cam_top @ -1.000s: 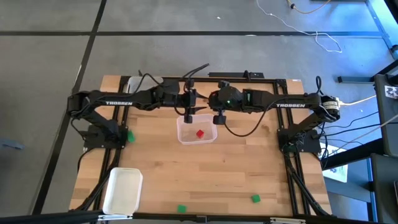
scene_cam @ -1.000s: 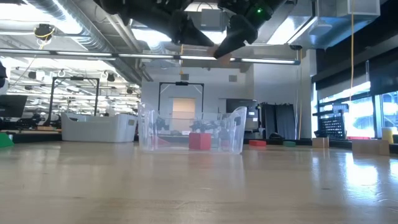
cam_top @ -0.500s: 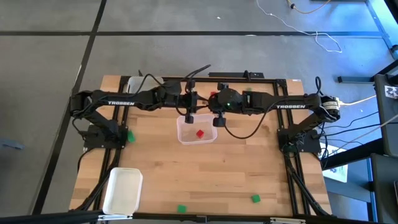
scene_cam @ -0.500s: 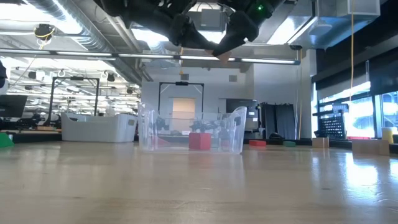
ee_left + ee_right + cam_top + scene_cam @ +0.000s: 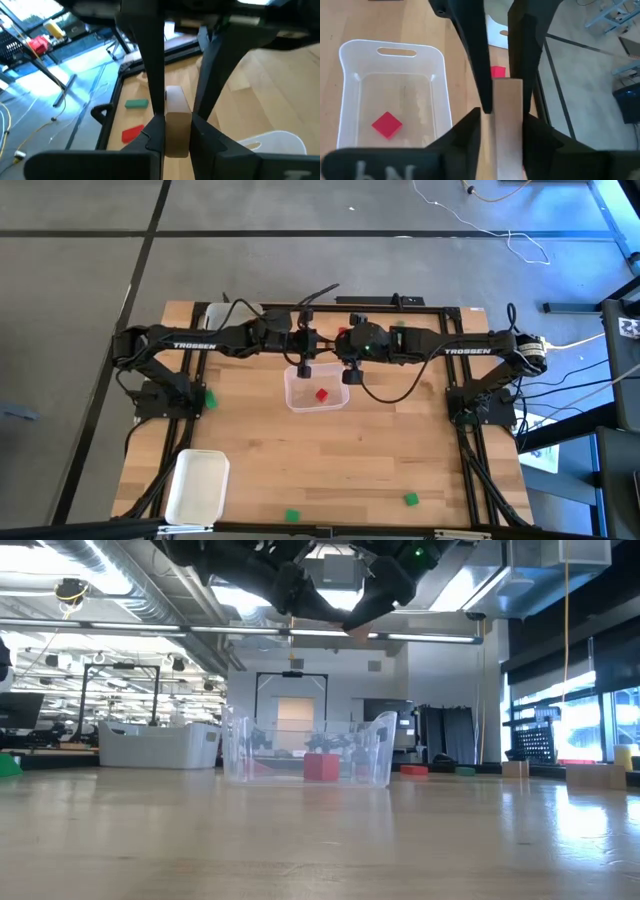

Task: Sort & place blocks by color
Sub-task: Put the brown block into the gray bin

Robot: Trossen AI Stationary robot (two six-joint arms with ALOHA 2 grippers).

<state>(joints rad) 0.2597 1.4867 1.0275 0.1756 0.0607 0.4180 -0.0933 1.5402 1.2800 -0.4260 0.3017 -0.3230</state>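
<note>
Your left gripper (image 5: 177, 131) is pinching one plain tan wooden block (image 5: 176, 120) in mid-air as your right gripper opens to let go of it (a handover pose), hovering high over the table behind the clear plastic tray (image 5: 298, 401) that is holding a small red block (image 5: 321, 394).

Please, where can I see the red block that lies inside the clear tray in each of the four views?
High view: red block mid-tray, below where the arms meet.
Low view: it shows through the clear tray wall.
Left wrist view: not identifiable.
Right wrist view: on the tray floor.
Shared landmark: the clear tray.
</note>
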